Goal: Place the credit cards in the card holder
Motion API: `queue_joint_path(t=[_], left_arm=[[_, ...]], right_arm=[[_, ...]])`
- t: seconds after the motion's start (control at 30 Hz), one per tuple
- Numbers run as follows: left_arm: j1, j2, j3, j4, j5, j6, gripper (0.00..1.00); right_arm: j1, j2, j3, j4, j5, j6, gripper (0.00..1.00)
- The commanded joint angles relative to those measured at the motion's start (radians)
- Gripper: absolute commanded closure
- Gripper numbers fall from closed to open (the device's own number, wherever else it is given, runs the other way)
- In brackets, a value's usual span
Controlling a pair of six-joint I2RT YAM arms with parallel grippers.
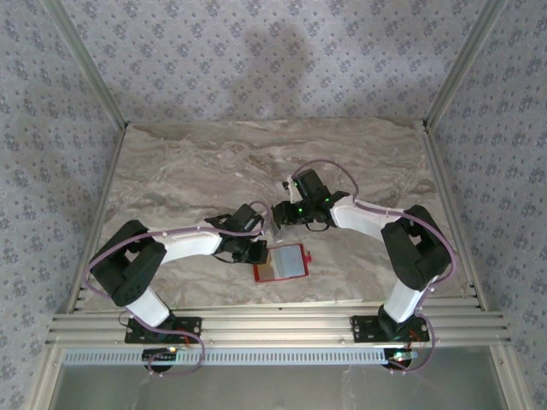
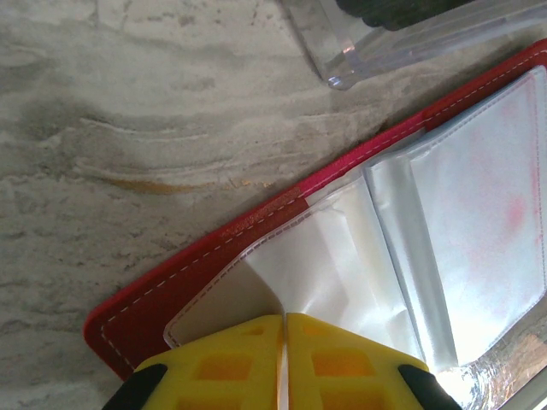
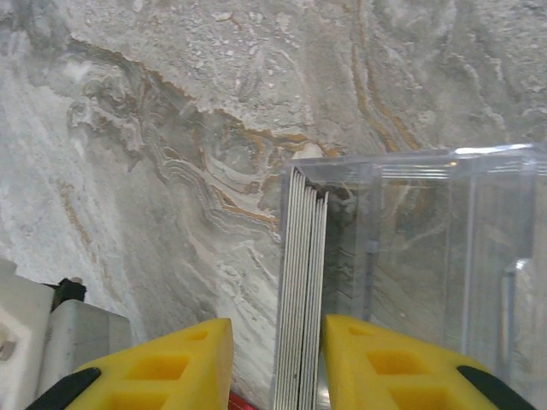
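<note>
Cards (image 3: 301,282) in box (image 3: 427,256) behind card holder (image 1: 282,262)

You are working in a robot test cell of the kind a lab sets up, not a home or a shop. Your tabletop (image 1: 197,162) is a marble-patterned slab. Bare aluminium posts (image 1: 88,64) rise from its far corners. The walls (image 1: 256,51) behind and to both sides are flat panels in one repeating grey floral print, like a backdrop. Along the near edge of the tabletop lies a bed of slotted aluminium rails (image 1: 273,326). Your left arm (image 1: 132,269) and right arm (image 1: 416,249) are bolted to the rails side by side. Purple cables (image 1: 325,162) run exposed along the arms. The wrist views show the same veined slab close up.
</note>
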Motion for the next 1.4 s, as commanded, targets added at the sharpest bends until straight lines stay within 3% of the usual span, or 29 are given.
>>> queue_joint_path(t=[0.0,0.2,0.83,1.37], left_arm=[[-0.001,0.032,0.004,-0.019,0.003,0.005,0.90],[-0.001,0.033,0.006,-0.020,0.003,0.006,0.90],[-0.001,0.031,0.005,-0.021,0.004,0.007,0.91],[-0.002,0.037,0.007,-0.021,0.006,0.008,0.91]], right_arm=[[-0.002,0.036,0.014,0.009,-0.048,0.006,0.64],[-0.004,0.070,0.028,0.003,-0.051,0.004,0.64],[-0.038,-0.058,-0.065,0.101,-0.119,0.069,0.70],[-0.034,-0.086,-0.069,0.066,-0.047,0.064,0.86]])
